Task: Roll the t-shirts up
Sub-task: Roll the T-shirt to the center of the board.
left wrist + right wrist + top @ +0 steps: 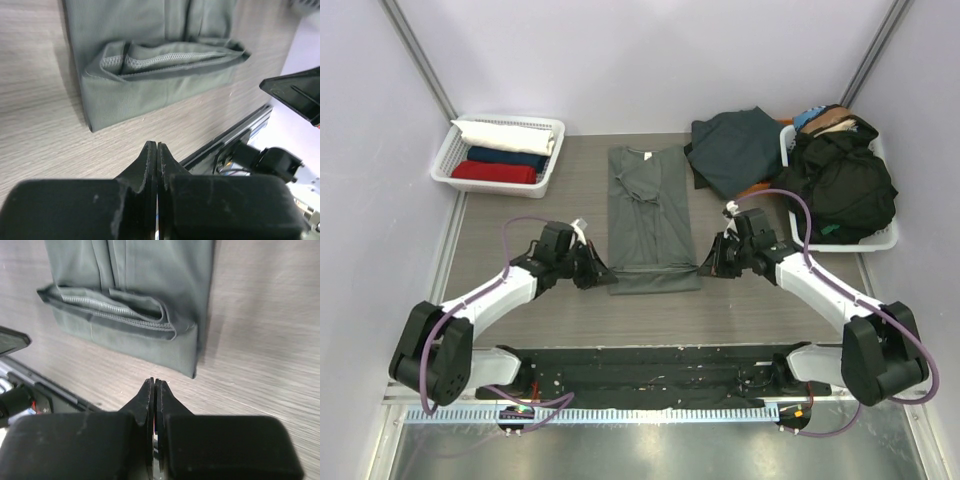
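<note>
Left hand [604,274] and right hand [706,268] are both moving closed together, holding nothing, just beside the near corners of the grey-green t-shirt [648,215]. It is lying folded narrow on the table [770,300], only its near hem turned over. Its rolling seems barely begun. 3 rolled t-shirts [505,155] are sitting in the left basket [444,166], and an unrolled heap [840,185] is waiting at right.

We find open table [650,315] beside the grey-green t-shirt [650,215]; left basket [444,168], right basket [870,244] and teal t-shirt [735,150] block the far side.
</note>
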`<action>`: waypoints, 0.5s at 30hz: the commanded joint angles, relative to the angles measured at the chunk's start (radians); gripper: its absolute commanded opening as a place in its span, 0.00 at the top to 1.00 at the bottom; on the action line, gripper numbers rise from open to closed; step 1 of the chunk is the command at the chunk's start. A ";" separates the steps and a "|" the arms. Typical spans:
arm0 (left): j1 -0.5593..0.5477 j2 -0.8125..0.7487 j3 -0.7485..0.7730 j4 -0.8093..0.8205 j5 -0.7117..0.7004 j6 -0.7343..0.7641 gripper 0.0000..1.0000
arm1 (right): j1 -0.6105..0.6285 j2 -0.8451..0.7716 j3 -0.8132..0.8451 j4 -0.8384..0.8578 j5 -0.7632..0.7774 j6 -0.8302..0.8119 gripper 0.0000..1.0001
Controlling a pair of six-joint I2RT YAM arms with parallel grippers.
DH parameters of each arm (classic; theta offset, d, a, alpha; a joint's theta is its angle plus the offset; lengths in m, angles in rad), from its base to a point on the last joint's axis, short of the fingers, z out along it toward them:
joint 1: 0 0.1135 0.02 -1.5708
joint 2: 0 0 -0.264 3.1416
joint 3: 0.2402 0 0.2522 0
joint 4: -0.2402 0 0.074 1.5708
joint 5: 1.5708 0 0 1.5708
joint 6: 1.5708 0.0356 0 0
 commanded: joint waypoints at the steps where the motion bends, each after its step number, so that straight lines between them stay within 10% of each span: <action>1: -0.035 0.042 0.000 0.094 0.016 -0.009 1.00 | 0.014 0.040 -0.041 0.123 -0.108 0.059 0.99; 15: -0.043 0.213 0.094 0.120 -0.006 0.004 1.00 | 0.017 0.224 0.007 0.221 -0.104 0.083 0.99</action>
